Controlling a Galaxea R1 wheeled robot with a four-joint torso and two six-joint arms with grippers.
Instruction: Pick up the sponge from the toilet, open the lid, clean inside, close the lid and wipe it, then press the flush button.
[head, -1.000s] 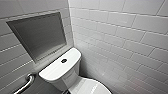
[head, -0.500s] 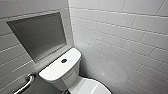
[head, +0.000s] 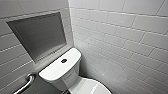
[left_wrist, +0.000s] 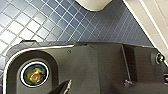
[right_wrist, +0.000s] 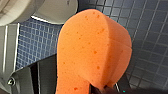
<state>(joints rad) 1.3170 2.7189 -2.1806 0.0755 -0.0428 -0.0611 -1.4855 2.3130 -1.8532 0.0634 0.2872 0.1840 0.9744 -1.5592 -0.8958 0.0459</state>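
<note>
Orange soft sponge block (right_wrist: 92, 50): it is in the right pincer, up in the air, well apart from the dark blue small-tiled floor (right_wrist: 150, 37) below it.
Sponge shape: it is bent over and squashed at one end, so the pinch looks tight.
Right pincer (right_wrist: 100, 88): closed on the sponge, with dark tips biting into that squashed end.
Why held so: I think a tight pinch stops the sponge from slipping when it rubs.
Left pincer: open or closed, I cannot tell.
Glossy white ceramic toilet (head: 72, 80): it is at 6 o'clock in the head view, tucked into the corner of the white tiled walls (head: 125, 37).
Smooth white oval lid (head: 93, 87): it is at 5 o'clock from the tank and looks shut.
Small dark round flush button (head: 64, 60): it sits in the middle of the flat white tank top (head: 53, 68), facing up so it can be pushed from above.
Shiny metal grab bar (head: 27, 81): it is fixed to the wall at 8 o'clock from the tank.
Grey square wall niche (head: 40, 35): it is at 11 o'clock from the button.
Task so far: the sponge is picked up, I think, and the lid is not open yet.
</note>
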